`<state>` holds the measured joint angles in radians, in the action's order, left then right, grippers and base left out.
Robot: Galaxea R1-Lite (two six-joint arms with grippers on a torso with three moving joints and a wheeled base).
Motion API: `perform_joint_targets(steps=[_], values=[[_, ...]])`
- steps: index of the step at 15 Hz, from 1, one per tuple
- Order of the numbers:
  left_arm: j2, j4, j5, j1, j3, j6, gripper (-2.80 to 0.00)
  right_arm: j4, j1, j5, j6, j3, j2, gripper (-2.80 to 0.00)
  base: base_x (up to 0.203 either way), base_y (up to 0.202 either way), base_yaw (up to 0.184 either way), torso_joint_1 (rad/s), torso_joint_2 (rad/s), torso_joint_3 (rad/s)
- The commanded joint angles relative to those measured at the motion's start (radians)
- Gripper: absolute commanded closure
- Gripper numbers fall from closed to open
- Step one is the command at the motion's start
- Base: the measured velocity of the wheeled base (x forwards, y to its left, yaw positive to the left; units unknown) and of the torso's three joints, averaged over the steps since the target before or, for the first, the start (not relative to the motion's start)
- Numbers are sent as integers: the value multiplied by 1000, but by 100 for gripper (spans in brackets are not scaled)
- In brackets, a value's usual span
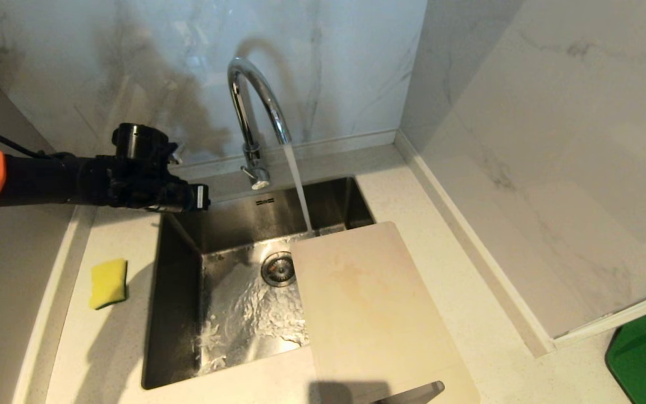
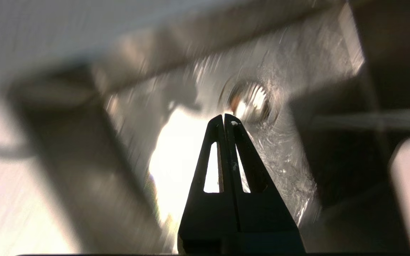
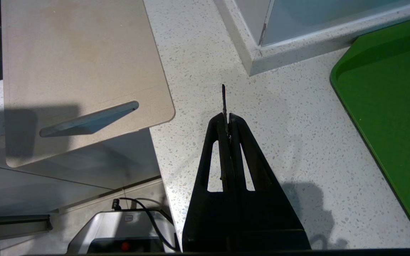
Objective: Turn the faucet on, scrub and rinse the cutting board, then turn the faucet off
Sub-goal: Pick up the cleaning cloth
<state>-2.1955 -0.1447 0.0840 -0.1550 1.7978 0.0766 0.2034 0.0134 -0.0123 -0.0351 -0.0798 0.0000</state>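
A small yellow sponge [image 1: 108,283] lies flat on the speckled white counter [image 1: 469,292], below and a little nearer than the left pincer, just beside the steel sink [image 1: 180,292]. The sink's round drain [image 1: 278,269] sits past that pincer's tip (wet metal glints all around it). A green tray [image 3: 390,103] rests on the counter to the right of the right pincer. Marble-look wall panels [image 1: 547,140] rise behind and beside the counter.

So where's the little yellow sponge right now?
In the head view the sponge lies flat on the counter on the robot's left, just beside the sink's left rim, below the left arm and far from the cutting board.
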Motion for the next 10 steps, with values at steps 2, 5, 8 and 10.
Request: perform_joint_targets(steps=[2,5,8,10], values=[[139,-21,-2,43,-190,3,0,1,0,0,0,0,-2,0,0,0,0,0,0,0],[212,-27,-17,90,-366,17,0,2,0,0,0,0,0,0,0,0,0,0,0,0],[229,-35,-148,136,-471,18,0,1,0,0,0,0,-1,0,0,0,0,0,0,0],[225,-36,-155,154,-505,12,-280,1,0,0,0,0,-1,0,0,0,0,0,0,0]])
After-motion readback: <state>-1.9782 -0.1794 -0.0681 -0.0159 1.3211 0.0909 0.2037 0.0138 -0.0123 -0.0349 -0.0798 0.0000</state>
